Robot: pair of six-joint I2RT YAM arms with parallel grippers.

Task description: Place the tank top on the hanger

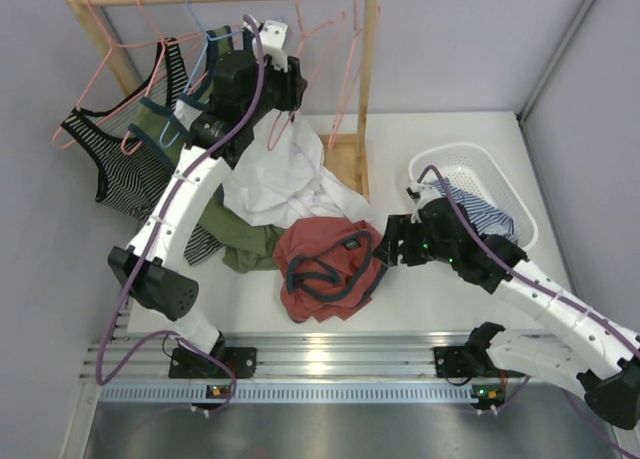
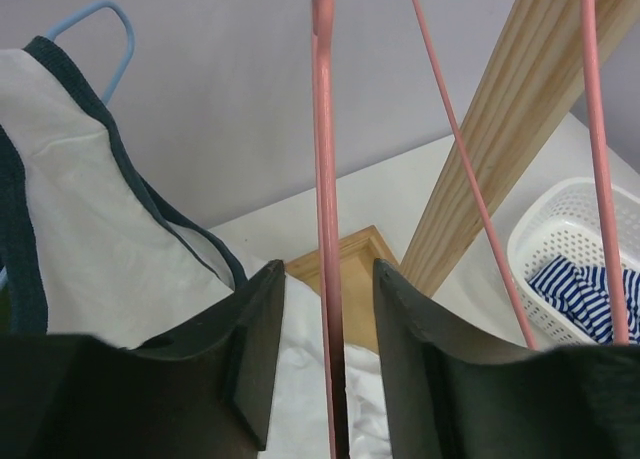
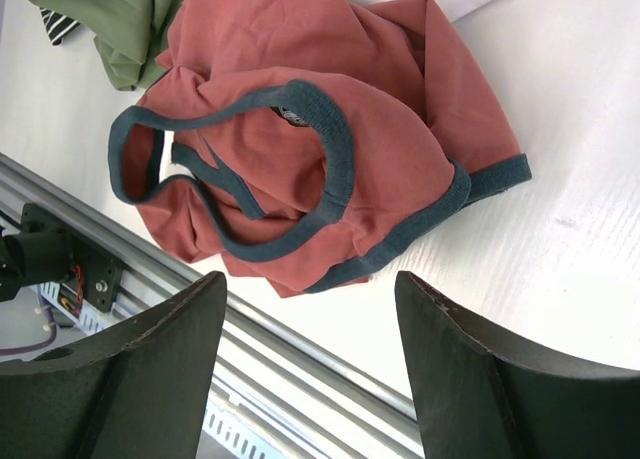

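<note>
The rust-red tank top (image 1: 325,259) lies crumpled on the table near the front edge, its navy-trimmed neck and armholes (image 3: 300,149) facing up. My right gripper (image 1: 385,241) hovers just to its right. In the right wrist view its jaws (image 3: 310,279) stand open with only table and rail between them. My left gripper (image 1: 272,37) is raised to the wooden rod. A wire of the pink hanger (image 2: 325,179) runs straight between its open jaws (image 2: 327,269), with a gap on each side.
A white navy-trimmed top (image 2: 90,229) hangs on a blue hanger (image 2: 110,29) beside my left gripper. White (image 1: 275,184) and olive (image 1: 240,241) garments are heaped under the rack. A striped top (image 1: 120,159) hangs at left. A white basket (image 1: 470,169) holds blue-striped cloth. The rack post (image 1: 362,89) stands close by.
</note>
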